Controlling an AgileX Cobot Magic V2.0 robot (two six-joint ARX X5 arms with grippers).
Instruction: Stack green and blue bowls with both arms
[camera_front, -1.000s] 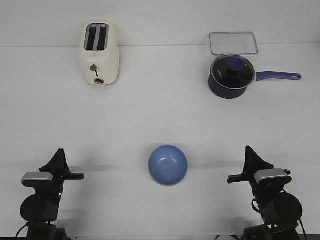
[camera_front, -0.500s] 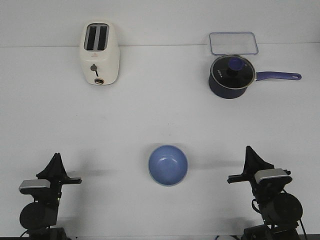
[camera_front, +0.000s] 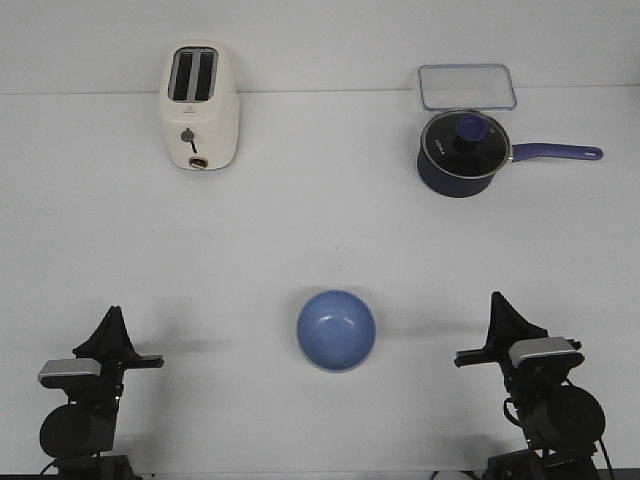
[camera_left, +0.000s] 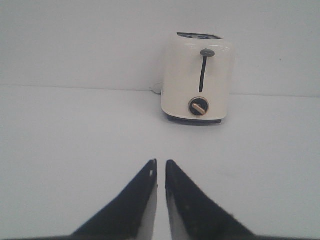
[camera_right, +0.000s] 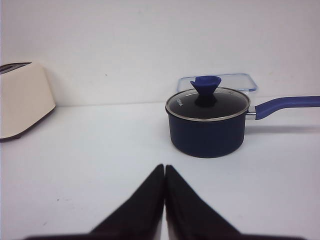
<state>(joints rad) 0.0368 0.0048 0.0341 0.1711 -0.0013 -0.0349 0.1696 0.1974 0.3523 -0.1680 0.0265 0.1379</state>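
The light blue bowl (camera_front: 336, 330) sits upright on the white table at front centre, between the two arms. No separate green bowl shows in any view. My left gripper (camera_front: 112, 314) is at the front left, well left of the bowl; its jaws are almost together with a thin gap and hold nothing (camera_left: 160, 162). My right gripper (camera_front: 495, 299) is at the front right, well right of the bowl, shut and empty (camera_right: 165, 166). Neither wrist view shows the bowl.
A cream toaster (camera_front: 200, 107) stands at the back left, also in the left wrist view (camera_left: 198, 85). A dark navy saucepan with glass lid (camera_front: 462, 153) and long handle stands at the back right, with a clear lidded box (camera_front: 467, 86) behind it.
The left arm drew back and lowered slightly toward the front edge, then stayed still. The bowl and the right arm have not moved.
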